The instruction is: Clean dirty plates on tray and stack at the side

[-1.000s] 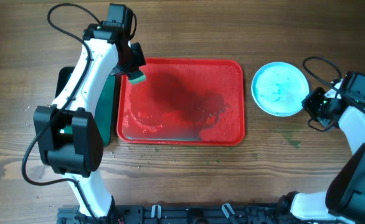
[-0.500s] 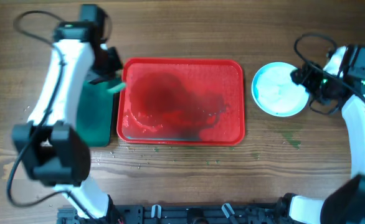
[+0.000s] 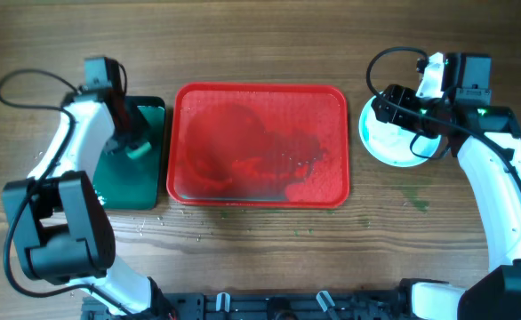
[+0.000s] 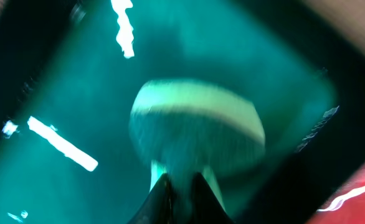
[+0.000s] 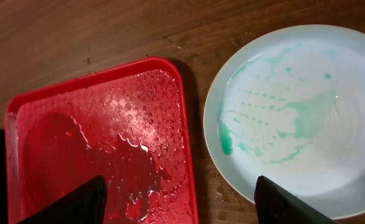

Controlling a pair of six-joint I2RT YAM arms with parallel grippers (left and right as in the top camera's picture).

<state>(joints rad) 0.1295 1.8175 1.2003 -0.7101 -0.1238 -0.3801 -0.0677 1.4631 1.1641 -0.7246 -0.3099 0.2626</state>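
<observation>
The red tray (image 3: 260, 147) lies mid-table, wet with droplets, and no plate is on it; its right part shows in the right wrist view (image 5: 95, 143). A pale plate (image 3: 380, 135) smeared with green sits on the table to the tray's right (image 5: 294, 112). My right gripper (image 3: 401, 114) hangs above the plate's left side, open wide and empty (image 5: 182, 199). My left gripper (image 3: 136, 149) is over the dark green tray, jaws almost together (image 4: 181, 182), shut on a green sponge (image 4: 195, 134).
The dark green tray (image 3: 132, 182) lies left of the red one, its wet surface filling the left wrist view (image 4: 64, 93). Water drops and green specks dot the wood by the red tray's front edge. Cables loop behind both arms.
My left arm carried the sponge left, from the red tray's back left corner to over the green tray. My right gripper swung from the plate's right side to above it and opened.
</observation>
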